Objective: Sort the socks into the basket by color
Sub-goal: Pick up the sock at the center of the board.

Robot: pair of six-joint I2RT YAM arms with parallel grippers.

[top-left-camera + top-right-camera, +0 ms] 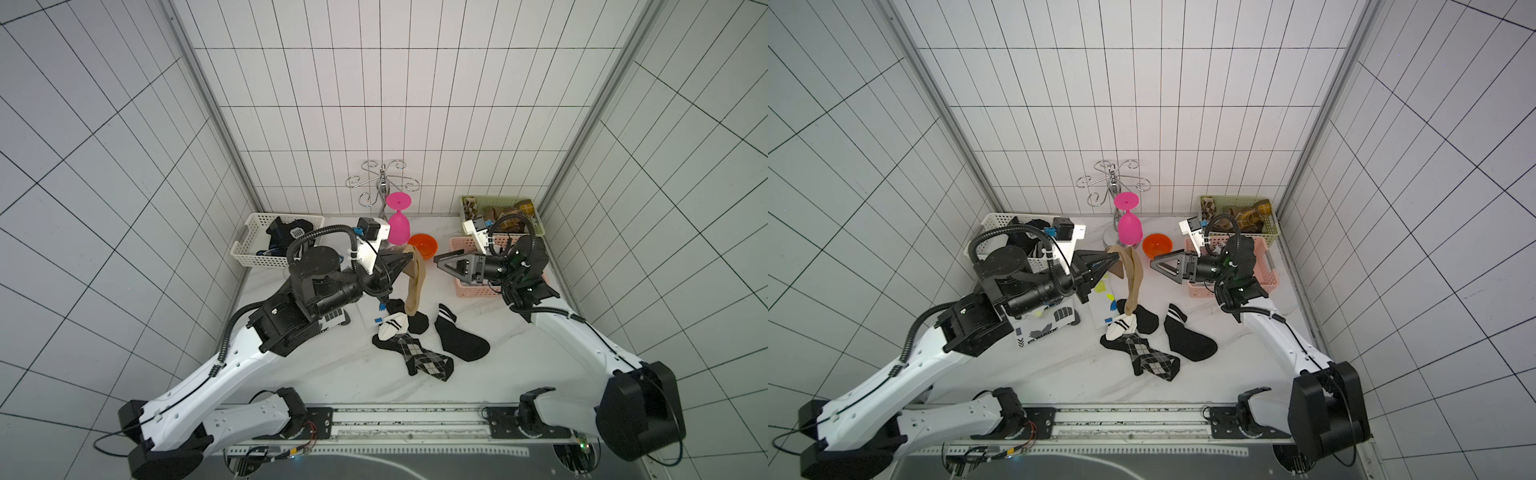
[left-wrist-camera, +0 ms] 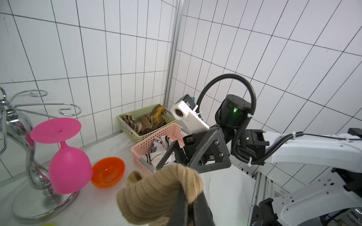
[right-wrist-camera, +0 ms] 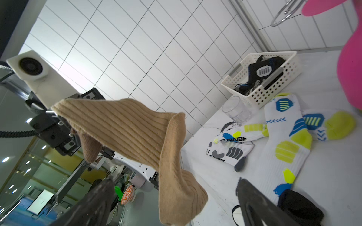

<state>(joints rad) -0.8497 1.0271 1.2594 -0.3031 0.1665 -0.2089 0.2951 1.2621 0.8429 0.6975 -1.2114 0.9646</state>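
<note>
Tan sock (image 1: 415, 282) is clamped by one end in my left fingers (image 1: 409, 259), up in the air over the middle of the table (image 1: 332, 374). The rest droops toward the pile below; can't tell if the low end touches it. In the right wrist view it hangs folded over (image 3: 137, 133).

My right fingers (image 1: 440, 262) are spread wide, level with the left ones and just beside the sock, pointed at it from the other side.

Pile on the table under it:
- rolled white sock (image 1: 392, 326)
- small black sock (image 1: 417, 322), touching the white one
- argyle sock (image 1: 415, 353), nearest me
- black sock with white stripes (image 1: 459, 336), just beside those

White socks with yellow-blue prints (image 3: 284, 140) lie flat under my left arm, a white sock with grey print (image 3: 229, 150) next to them.

Baskets:
- white basket (image 1: 249, 249), back left, holds black socks
- pink basket (image 2: 152, 140), behind my right wrist, holds white socks
- green basket (image 2: 125, 125), back right corner, holds brown socks

Between the baskets: orange bowl (image 1: 424, 245) and a pink glass (image 1: 398, 222) hung upside down on a metal rack (image 1: 380, 183). A clear cup (image 3: 237, 109) stands beside the white basket.
</note>
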